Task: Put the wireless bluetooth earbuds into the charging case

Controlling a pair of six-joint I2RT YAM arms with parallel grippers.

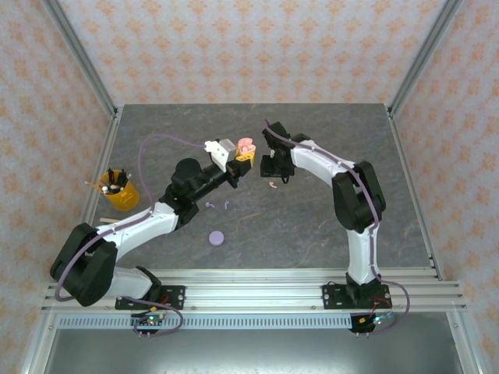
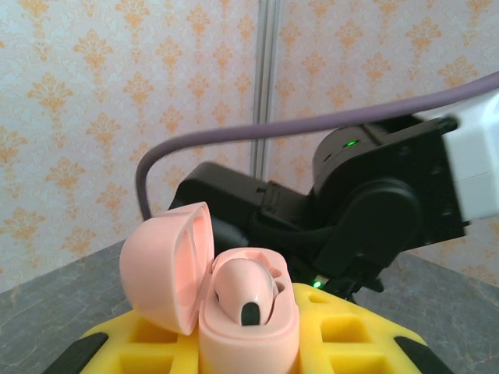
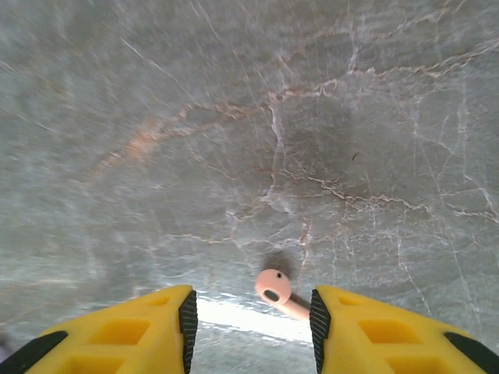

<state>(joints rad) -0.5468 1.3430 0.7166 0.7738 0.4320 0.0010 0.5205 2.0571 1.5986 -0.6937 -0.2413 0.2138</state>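
Observation:
My left gripper [image 1: 243, 153] is raised above the table's middle, shut on an open pale pink charging case [image 2: 248, 331]. The case's lid [image 2: 166, 265] is swung back to the left, and one pink earbud [image 2: 243, 290] sits in the base. The yellow fingers [image 2: 355, 335] flank the case on both sides. My right gripper [image 3: 251, 321] is open and points down at the table, with a second pink earbud [image 3: 275, 287] lying on the table between its fingertips, nearer the right one. In the top view this earbud [image 1: 272, 185] lies just below the right gripper [image 1: 274, 171]. Two lilac earbuds [image 1: 227, 206] lie near the left arm.
A round lilac case [image 1: 216, 238] rests shut on the grey table [image 1: 327, 226] in front of the left arm. A yellow cup [image 1: 118, 190] holding pens stands at the left edge. The right arm's wrist [image 2: 374, 206] is just to the right of the pink case.

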